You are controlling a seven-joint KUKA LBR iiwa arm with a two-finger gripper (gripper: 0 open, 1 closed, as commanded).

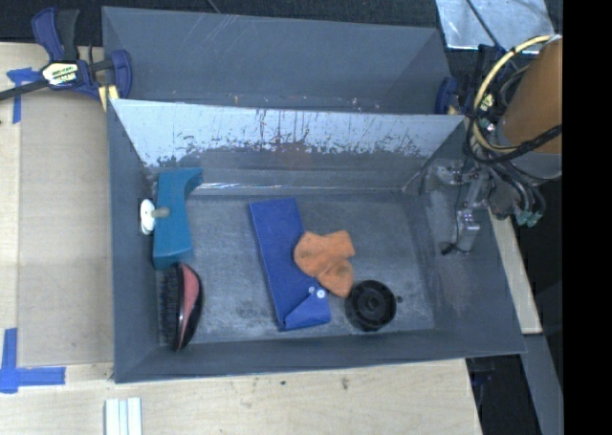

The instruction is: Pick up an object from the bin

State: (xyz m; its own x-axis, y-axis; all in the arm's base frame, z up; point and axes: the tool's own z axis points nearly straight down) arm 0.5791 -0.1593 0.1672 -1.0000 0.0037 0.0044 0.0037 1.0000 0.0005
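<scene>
Pincer [464, 228] is hovering at the bin's [287, 137] right wall, can't tell if apart or together; nothing lifted yet, black cap [370, 305] lying nearest.

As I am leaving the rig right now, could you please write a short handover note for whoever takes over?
Gripper: over the right wall of the grey metal bin, no thing seen in it.
Things: orange crumpled cloth lies on the dark blue flat rectangular pad, mid-floor; black round cap beside the pad's near end; light blue block-shaped tool and black-and-pink hairbrush along the left wall.
Done: nothing picked.
Left: choose one thing, grasp it, lift it out.
</scene>
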